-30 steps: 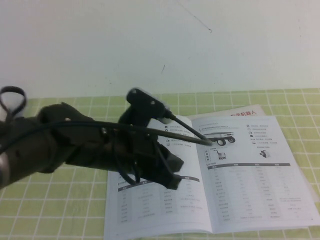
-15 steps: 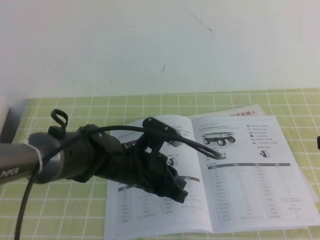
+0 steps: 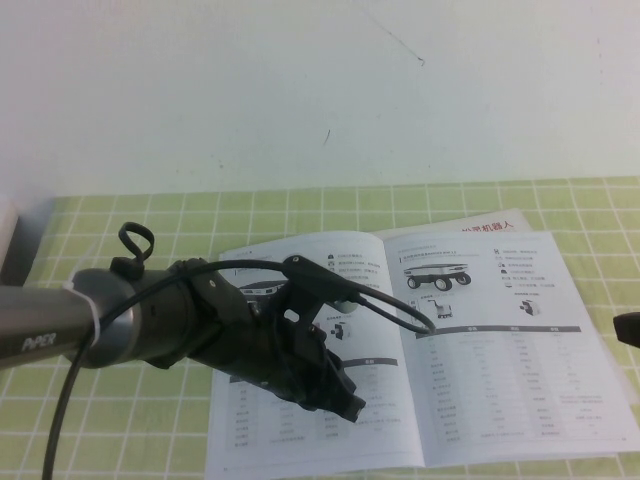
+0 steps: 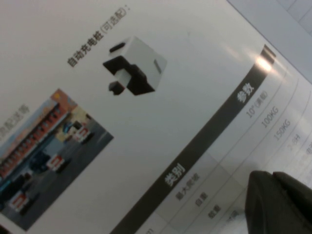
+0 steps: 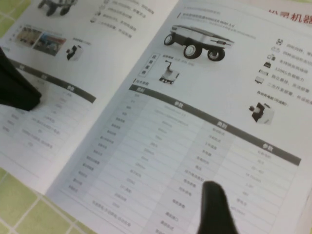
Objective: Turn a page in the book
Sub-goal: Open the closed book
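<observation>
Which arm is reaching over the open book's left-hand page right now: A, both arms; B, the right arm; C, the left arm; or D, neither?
C: in the high view the left gripper sits over the left-hand page of the book, while the right gripper only peeks in at the table's right edge.

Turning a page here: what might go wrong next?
The left pincer and its arm lie across the left half of the thin white catalogue, so a turned sheet would land on them. The right pincer sits beyond the glossy cart-photo page; dragging its edge may shift the catalogue over the red-headed leaflet beneath.
</observation>
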Robot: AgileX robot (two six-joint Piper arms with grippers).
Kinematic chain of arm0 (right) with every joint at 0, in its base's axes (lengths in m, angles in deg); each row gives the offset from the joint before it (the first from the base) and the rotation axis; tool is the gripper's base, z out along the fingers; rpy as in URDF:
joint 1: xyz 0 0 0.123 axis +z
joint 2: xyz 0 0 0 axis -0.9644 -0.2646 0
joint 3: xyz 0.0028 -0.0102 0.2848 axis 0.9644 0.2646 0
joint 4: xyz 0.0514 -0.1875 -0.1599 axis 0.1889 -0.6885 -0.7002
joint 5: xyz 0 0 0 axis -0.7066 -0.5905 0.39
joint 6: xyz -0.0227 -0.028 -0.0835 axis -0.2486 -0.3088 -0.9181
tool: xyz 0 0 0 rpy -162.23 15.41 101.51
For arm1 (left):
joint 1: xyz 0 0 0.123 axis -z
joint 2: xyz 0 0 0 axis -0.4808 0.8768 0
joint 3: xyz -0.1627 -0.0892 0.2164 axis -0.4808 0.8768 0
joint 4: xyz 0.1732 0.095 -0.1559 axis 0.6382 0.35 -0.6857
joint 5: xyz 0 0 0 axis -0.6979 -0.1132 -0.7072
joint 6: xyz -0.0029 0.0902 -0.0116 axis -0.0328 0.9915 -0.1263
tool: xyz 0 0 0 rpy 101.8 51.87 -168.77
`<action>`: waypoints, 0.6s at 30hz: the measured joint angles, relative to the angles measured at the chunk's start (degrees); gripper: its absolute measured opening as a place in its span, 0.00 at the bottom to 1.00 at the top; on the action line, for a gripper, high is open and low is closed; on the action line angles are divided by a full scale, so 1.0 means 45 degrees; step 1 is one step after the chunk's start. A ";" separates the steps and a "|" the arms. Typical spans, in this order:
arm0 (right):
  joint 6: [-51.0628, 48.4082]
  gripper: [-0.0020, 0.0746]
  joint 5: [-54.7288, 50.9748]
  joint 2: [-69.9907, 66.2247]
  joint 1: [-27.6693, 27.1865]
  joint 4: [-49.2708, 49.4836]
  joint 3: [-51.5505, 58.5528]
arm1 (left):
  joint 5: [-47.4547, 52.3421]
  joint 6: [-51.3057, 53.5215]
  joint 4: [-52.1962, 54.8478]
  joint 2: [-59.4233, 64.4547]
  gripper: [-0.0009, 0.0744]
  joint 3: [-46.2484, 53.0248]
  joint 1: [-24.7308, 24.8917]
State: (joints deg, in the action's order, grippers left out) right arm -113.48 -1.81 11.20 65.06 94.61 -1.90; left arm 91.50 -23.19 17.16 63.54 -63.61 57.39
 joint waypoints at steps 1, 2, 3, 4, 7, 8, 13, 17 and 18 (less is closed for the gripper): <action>0.0029 0.56 -0.0060 -0.0068 0.0000 -0.0222 -0.0107 | -0.0020 -0.0029 0.0010 0.0000 0.01 0.0000 0.0000; 0.0131 0.55 -0.0126 -0.0150 0.0000 -0.0453 -0.0253 | -0.0020 -0.0059 0.0010 0.0028 0.01 0.0000 0.0000; 0.0272 0.53 -0.0214 -0.0181 0.0000 -0.0682 -0.0402 | -0.0020 -0.0084 0.0031 0.0047 0.01 0.0000 0.0000; 0.0535 0.51 -0.0279 -0.0232 0.0055 -0.1043 -0.0614 | -0.0020 -0.0112 0.0031 0.0056 0.01 0.0000 0.0000; 0.2149 0.37 -0.0534 -0.0291 0.0256 -0.2827 -0.1305 | 0.0008 -0.0112 0.0031 0.0138 0.01 0.0000 0.0000; 0.2957 0.31 -0.0696 -0.0351 0.0379 -0.3785 -0.1581 | 0.0030 -0.0112 0.0031 0.0138 0.01 0.0000 0.0000; 0.8196 0.07 -0.1201 -0.0695 0.1370 -0.9485 -0.2482 | 0.0032 -0.0112 0.0031 0.0166 0.01 0.0000 0.0000; 1.1087 0.03 -0.1296 -0.1331 0.2090 -1.2205 -0.2711 | 0.0032 -0.0130 0.0031 0.0166 0.01 0.0000 0.0000; 1.1284 0.03 -0.1245 -0.1485 0.2150 -1.2264 -0.2711 | 0.0032 -0.0130 0.0031 0.0166 0.01 0.0000 0.0000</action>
State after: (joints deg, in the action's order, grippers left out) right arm -62.71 -7.41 4.52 74.74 39.42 -14.10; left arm 91.64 -23.77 17.30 64.28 -63.61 57.39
